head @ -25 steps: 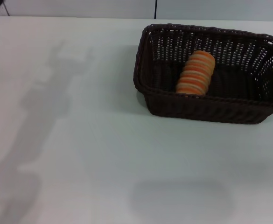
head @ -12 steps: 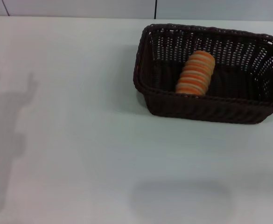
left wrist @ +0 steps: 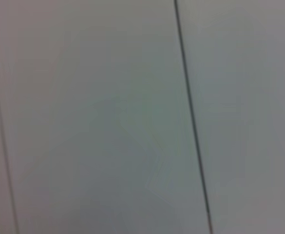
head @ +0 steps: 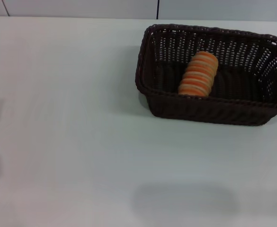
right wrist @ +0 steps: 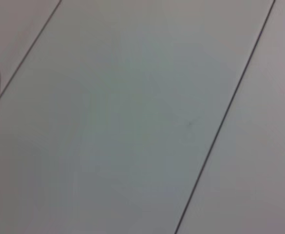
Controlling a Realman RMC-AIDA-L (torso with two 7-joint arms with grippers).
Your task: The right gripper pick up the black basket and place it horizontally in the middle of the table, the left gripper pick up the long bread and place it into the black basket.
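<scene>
Basket [head: 214, 75] of dark brown-black woven wicker, rectangular, with open-weave flared sides and a braided rim, standing on a plain white worktop [head: 81, 142] at the far right of the head view, long side running crosswise. Inside, near its middle, long bread [head: 199, 74]: orange-tan loaf with pale crosswise ridges, lying on the basket floor, slightly angled, one end toward the near wall. No brand, label or writing readable anywhere. Faint grey shadows on the worktop at the left edge and near the front. Neither hand in sight, so state of each cannot be told. Wrist views: only pale flat panels crossed by thin dark lines.
</scene>
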